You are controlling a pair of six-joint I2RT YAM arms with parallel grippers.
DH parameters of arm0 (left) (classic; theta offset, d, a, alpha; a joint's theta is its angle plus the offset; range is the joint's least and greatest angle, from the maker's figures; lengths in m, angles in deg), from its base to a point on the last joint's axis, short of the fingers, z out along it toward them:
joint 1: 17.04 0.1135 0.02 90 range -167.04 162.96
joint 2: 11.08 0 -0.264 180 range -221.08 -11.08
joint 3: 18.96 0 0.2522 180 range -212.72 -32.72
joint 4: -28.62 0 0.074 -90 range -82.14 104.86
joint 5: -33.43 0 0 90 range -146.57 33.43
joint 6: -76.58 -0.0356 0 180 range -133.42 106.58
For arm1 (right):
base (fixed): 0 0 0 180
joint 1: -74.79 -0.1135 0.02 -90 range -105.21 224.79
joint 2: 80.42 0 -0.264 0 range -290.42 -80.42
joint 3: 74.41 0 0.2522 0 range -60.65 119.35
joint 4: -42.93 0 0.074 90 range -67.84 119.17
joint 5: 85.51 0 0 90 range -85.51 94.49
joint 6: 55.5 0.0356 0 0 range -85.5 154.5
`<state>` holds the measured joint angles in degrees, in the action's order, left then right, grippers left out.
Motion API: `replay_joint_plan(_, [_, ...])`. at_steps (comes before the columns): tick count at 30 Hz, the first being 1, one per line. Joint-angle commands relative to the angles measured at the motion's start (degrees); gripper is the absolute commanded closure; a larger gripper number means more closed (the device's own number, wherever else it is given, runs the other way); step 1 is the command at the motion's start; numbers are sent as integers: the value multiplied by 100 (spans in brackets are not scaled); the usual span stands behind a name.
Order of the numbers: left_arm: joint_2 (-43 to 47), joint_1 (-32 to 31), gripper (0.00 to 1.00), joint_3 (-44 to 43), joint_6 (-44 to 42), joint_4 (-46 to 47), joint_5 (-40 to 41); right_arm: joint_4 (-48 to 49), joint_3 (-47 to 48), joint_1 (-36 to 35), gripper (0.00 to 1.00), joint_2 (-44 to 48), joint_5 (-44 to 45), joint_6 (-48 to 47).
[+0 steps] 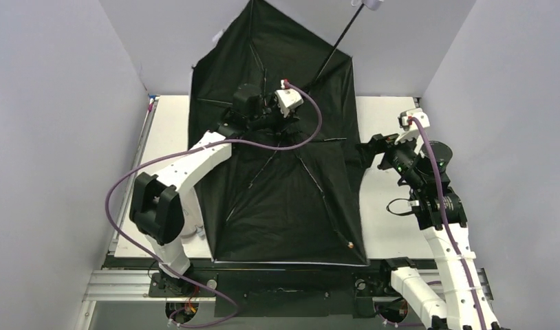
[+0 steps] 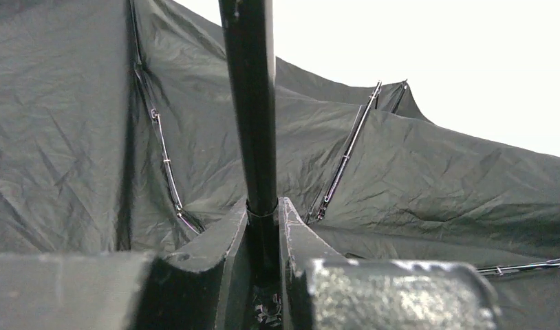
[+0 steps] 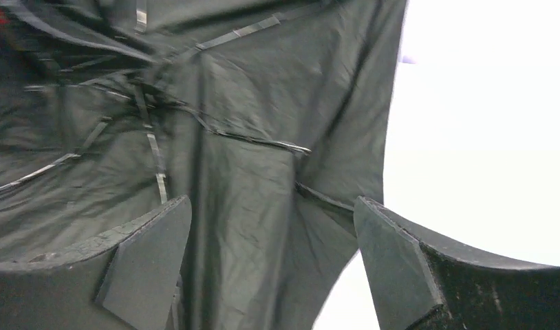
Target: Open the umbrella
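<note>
The umbrella (image 1: 277, 185) is held up spread open over the middle of the table, black lining and ribs facing up. Its thin black shaft (image 1: 336, 47) slants up to the pale handle (image 1: 368, 4) at the top edge. My left gripper (image 1: 272, 113) is over the canopy's centre and shut on the shaft (image 2: 253, 124), which runs up between the fingers (image 2: 225, 237). My right gripper (image 1: 368, 146) is open at the canopy's right edge. In the right wrist view the black fabric (image 3: 250, 206) hangs between its spread fingertips (image 3: 153, 254), untouched.
The white table (image 1: 168, 130) shows left and right of the canopy. Grey walls close in on both sides and behind. A purple cable (image 1: 119, 199) loops off the left arm. The aluminium frame rail (image 1: 126, 285) runs along the near edge.
</note>
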<state>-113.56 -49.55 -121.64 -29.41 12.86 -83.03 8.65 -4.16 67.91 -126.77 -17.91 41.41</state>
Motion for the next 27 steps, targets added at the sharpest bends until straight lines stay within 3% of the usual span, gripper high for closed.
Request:
replay_joint_plan(1, [1013,52,100,-56,-1831,319,-130,74,-22,359,17,2,395,296])
replay_joint_plan(9, [1783,52,100,405,-4481,0,36,-51,648,659,17,-527,-163,495])
replay_joint_plan(15, [2007,71,100,758,-6722,617,631,-753,1481,661,20,-1071,-972,464])
replay_joint_plan(22, [2009,314,100,708,-8076,935,705,-1458,2114,588,20,-1238,-1940,409])
replay_joint_plan(27, [1699,505,100,668,-8650,1353,762,-2384,2659,46,20,-1476,-2171,-219])
